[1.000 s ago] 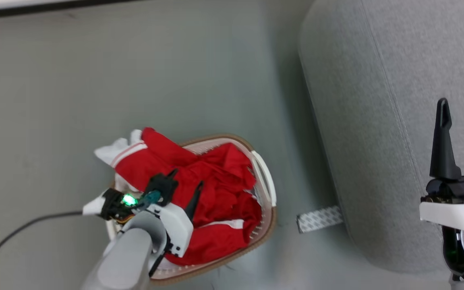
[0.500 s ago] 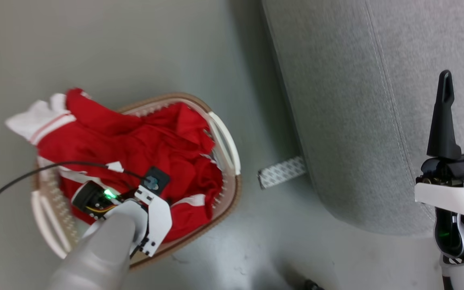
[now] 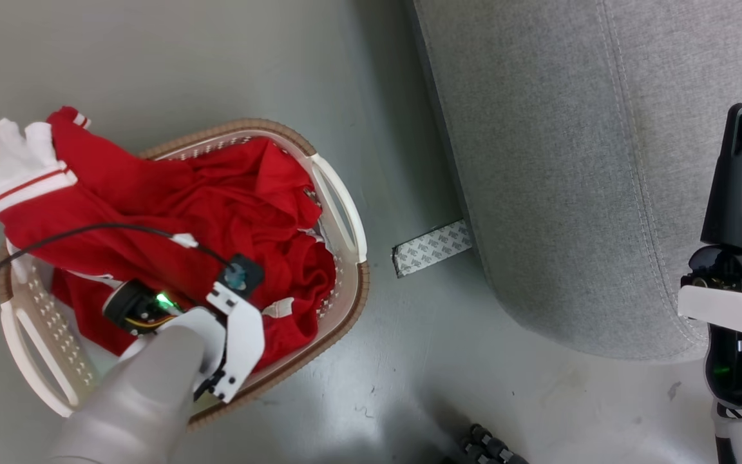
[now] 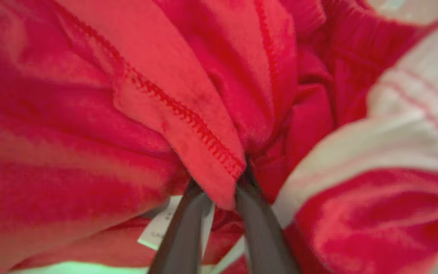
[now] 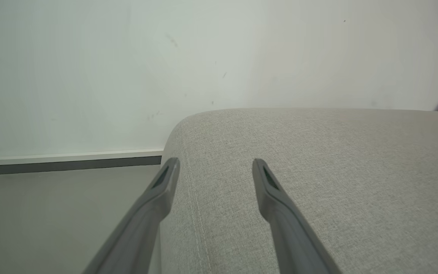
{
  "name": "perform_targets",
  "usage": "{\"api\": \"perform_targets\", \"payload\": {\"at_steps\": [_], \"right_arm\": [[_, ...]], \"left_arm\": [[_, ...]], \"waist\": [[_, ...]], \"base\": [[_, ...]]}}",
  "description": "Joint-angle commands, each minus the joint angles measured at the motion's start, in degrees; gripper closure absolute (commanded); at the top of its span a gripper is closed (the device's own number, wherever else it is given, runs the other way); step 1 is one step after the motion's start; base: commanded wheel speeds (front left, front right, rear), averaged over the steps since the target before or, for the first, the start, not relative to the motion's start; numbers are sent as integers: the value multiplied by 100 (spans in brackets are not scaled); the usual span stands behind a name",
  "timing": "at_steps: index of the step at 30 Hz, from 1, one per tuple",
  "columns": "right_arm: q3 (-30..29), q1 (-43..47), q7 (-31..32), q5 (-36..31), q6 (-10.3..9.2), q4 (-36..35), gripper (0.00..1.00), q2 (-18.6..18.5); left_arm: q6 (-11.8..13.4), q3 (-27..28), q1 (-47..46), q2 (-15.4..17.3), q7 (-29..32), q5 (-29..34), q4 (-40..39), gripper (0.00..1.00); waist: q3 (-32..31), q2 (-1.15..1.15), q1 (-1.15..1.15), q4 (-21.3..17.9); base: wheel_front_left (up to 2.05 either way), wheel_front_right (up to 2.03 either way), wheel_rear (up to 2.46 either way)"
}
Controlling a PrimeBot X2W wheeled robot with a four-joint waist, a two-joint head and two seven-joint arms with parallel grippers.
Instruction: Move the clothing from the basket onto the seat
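left gripper (image 4: 219,180): narrow, pinched on a hemmed fold, apparently to lift it.
clothing (image 4: 203,114): bunched all round it, heaped in the basket (image 3: 347,212) beneath.
seat (image 3: 570,161): well apart to its right, no garment visible there.
right gripper (image 5: 215,165): wide, empty, above the seat.

A patterned white strip (image 3: 432,248) lies on the grey floor (image 3: 216,64) — a dark-edged skirting (image 5: 67,161) lines the wall (image 5: 127,57).

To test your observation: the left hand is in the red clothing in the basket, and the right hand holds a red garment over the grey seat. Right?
No. The right hand holds nothing: the right wrist view shows it open and empty over the grey seat. The left hand is in the red clothing in the basket.
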Motion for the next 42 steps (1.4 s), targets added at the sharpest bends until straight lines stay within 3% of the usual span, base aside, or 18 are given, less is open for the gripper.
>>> {"api": "perform_targets", "payload": {"at_steps": [1, 5, 15, 21, 26, 31, 42], "right_arm": [[-9, -21, 3, 77, -12, 30, 0, 17], [-26, -183, 3, 56, -12, 97, 0, 13], [-174, 183, 3, -563, -12, 152, 0, 7], [-236, 578, 4, -691, -12, 273, 0, -195], [-171, 917, 4, -691, -12, 376, 0, -324], [68, 1348, 4, -636, -12, 504, 0, -412], [385, 1893, 4, -512, -12, 667, 0, -451]], "left_arm": [[12, -81, 35, 139, -8, -140, -18, 100], [12, -235, 86, 298, -361, -549, -254, 100], [8, -393, 550, -115, -1691, -1216, -636, 100], [8, -421, 851, -309, -2269, -1453, -890, 100], [36, -296, 1063, -287, -2423, -1568, -1387, 100], [218, 106, 1355, -169, -2440, -1696, -2459, 100], [512, 386, 1469, -3, -2289, -1717, -4441, 100]], "waist": [[-38, 0, -1, -18], [-320, 0, -1, -28], [-1961, 0, -1, 711], [-2993, 0, -1, 1165], [-3732, 0, -1, 1456], [-4399, 0, -1, 1724], [-4899, 0, -1, 2235]], "base": [[0, 0, 0], [0, 0, 0], [0, 0, 0], [0, 0, 0], [0, 0, 0], [0, 0, 0], [0, 0, 0]]}}
